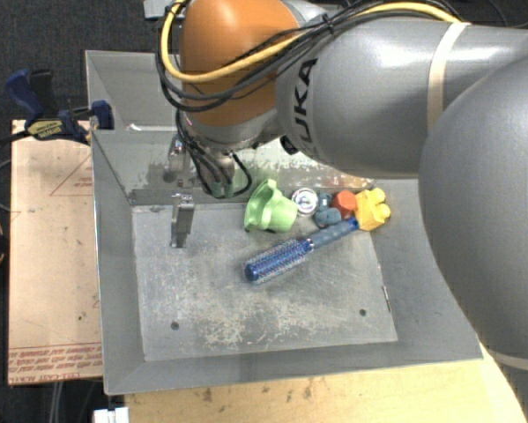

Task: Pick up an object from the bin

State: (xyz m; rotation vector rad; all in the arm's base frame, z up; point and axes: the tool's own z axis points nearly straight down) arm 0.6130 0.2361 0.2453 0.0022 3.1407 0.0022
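My gripper point(181, 236) hangs under the orange-covered wrist over the back left of the bin floor, above bare metal. I see nothing held in it. A light green cup-shaped thing point(268, 208) lies on its side a short way to its right, apart from it. In front of that, a blue brush point(290, 254) with a bristled head lies slantwise on the floor, its handle pointing to the back right.
Against the back right wall lie a small round silvery thing point(305, 201), an orange piece point(345, 200) and a yellow lumpy toy point(373, 209), close together. The arm's big grey body covers the bin's right side.
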